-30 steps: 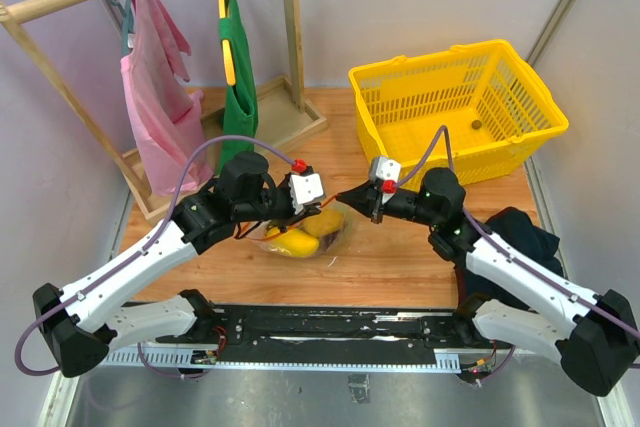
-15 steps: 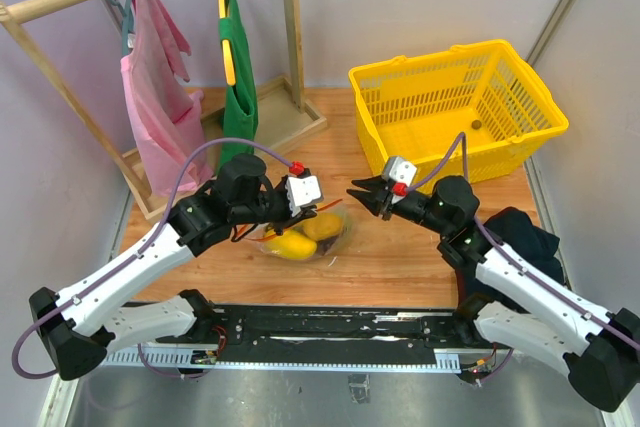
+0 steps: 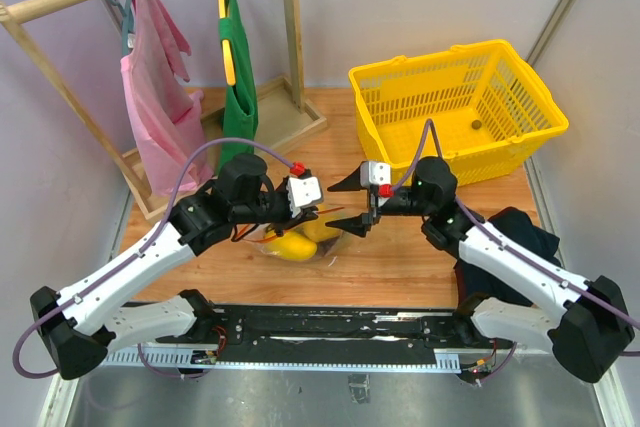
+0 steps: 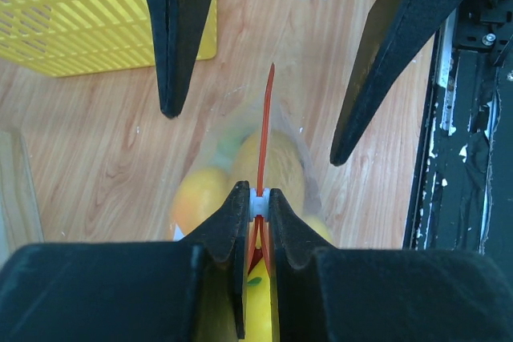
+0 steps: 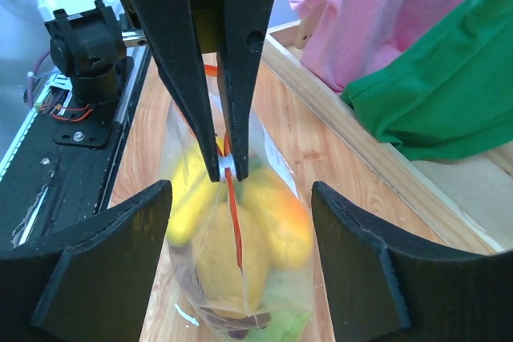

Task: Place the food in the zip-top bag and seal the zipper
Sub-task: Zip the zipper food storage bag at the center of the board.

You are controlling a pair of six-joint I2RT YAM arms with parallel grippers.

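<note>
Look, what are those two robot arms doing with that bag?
They're working on closing a bag. The food, yellow and orange pieces, is already inside it. The left gripper is shut on the red zipper at the bag's mouth. The right gripper is open, with a finger on either side of that strip, not pinching it. I can't tell whether the zipper is sealed all the way along.

The right gripper point(image 3: 335, 207) has free room either side of the zipper point(image 4: 267, 118), but the left gripper point(image 4: 256, 198) blocks the way ahead (the yellow basket point(image 3: 455, 97) crowds the far-right table).
</note>
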